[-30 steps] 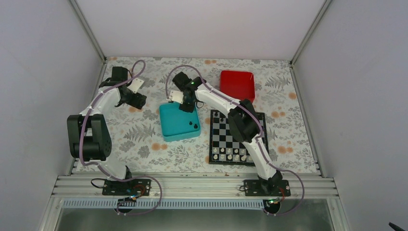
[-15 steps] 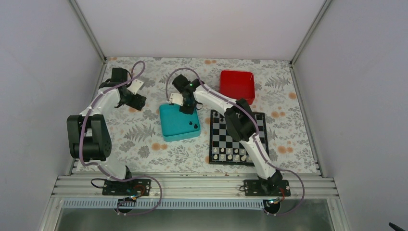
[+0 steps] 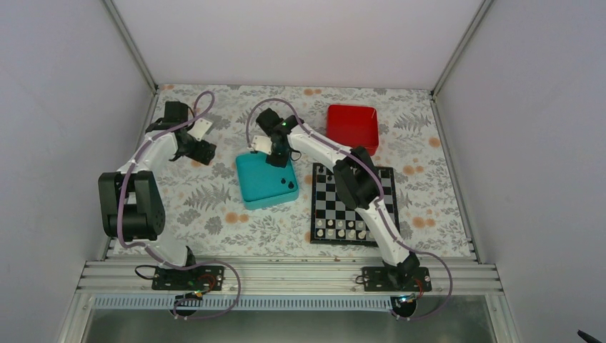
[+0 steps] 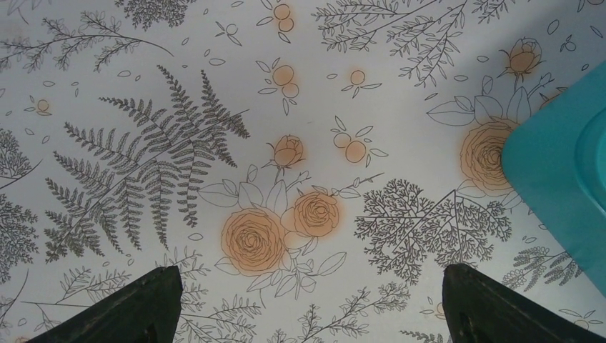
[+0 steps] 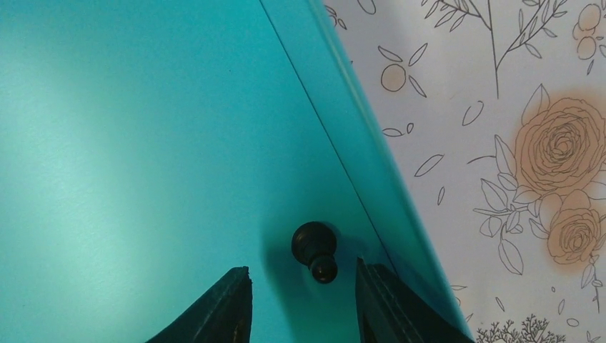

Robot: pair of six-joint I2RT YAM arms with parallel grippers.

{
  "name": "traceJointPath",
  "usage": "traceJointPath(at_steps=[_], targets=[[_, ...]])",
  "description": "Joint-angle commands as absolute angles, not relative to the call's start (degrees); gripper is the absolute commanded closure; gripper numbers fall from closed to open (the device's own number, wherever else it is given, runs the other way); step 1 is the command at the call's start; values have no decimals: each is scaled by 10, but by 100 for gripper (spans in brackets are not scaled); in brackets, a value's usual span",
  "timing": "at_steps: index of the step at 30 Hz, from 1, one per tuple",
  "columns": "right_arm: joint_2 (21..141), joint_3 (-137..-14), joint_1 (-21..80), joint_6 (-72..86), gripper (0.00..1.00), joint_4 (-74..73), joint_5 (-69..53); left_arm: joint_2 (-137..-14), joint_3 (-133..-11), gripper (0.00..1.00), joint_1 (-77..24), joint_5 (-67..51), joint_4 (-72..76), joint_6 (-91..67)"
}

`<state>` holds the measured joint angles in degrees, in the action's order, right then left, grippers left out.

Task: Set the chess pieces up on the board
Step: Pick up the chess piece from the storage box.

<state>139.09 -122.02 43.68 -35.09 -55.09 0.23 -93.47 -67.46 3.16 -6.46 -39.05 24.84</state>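
The chessboard point(image 3: 352, 205) lies right of centre, with a few black pieces near its far edge and pale pieces along its near rows. A teal tray point(image 3: 263, 182) left of it holds a couple of black chess pieces point(image 3: 289, 185). My right gripper point(image 3: 276, 161) hangs over the tray's far edge. In the right wrist view it point(image 5: 301, 293) is open, its fingers either side of a black pawn point(image 5: 315, 249) standing by the tray wall point(image 5: 371, 196). My left gripper point(image 3: 206, 151) is open and empty over the floral cloth, also seen in the left wrist view point(image 4: 311, 307).
A red tray point(image 3: 353, 126) stands at the back, beyond the board. The teal tray's corner point(image 4: 564, 186) shows at the right of the left wrist view. Grey walls close in the table on three sides.
The right arm has barely moved over the teal tray. The left arm has barely moved.
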Motion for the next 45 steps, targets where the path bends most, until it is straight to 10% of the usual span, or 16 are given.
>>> traceJointPath(at_steps=[1,17,27,45], targets=[[1407,-1238,432,-356,61,-549,-13,-916,-669,10,37,-64,-387,253],[1417,-1246,436,-353,63,-555,-30,-912,-662,10,39,-68,-388,257],[1398,-1236,436,-351,84,-564,-34,-912,-663,10,40,-70,-388,256],[1165,-1113,397,-339,92,-644,-66,-928,-709,10,37,-96,-412,240]])
